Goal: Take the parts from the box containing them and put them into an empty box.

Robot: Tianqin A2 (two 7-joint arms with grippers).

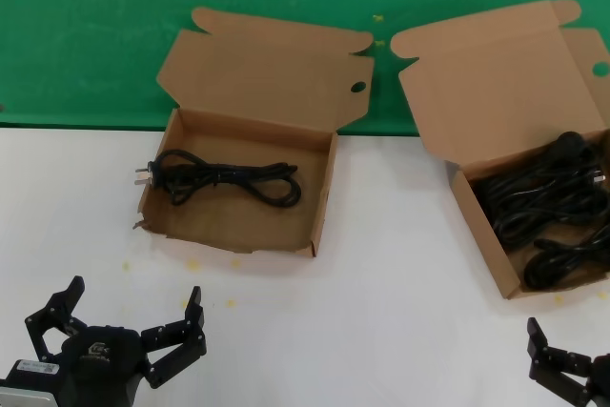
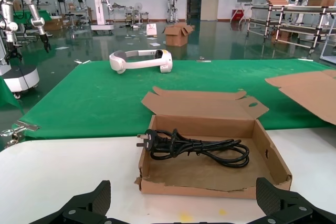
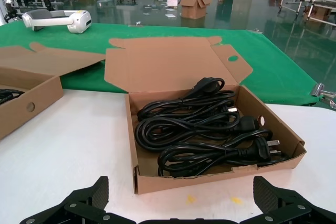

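While both arms sit low at the near edge of the white table (image 1: 400, 264), the head view shows the left gripper (image 1: 124, 316) at the near left, its black fingers spread wide apart and holding nothing. Only a corner of the right gripper (image 1: 570, 369) shows at the near right, and from this view I cannot tell how its fingers stand. Beyond the left gripper lies the torn-front box (image 1: 319, 202), lid folded back toward the green mat (image 1: 95, 35), with one coiled cord (image 1: 229, 178) lying across its floor, plug toward the left. Far right, partly cut by the frame edge, is the intact-front box (image 1: 481, 235), holding a heap of black cords (image 1: 553, 221).

From the left wrist view, the left gripper (image 2: 184, 211) points level toward the torn-front box (image 2: 262, 153), its two fingertips (image 2: 92, 200) set wide at either side, well short of the ragged front wall. The single cord (image 2: 199, 148) rests inside, silver prongs showing at its plug end.

From the right wrist view, the right gripper (image 3: 181, 208) likewise faces the intact-front box (image 3: 134, 145) with fingertips (image 3: 275, 200) spread wide and empty, near but not touching the front wall. Several coiled cords (image 3: 205, 135) fill that box, overlapping one another.
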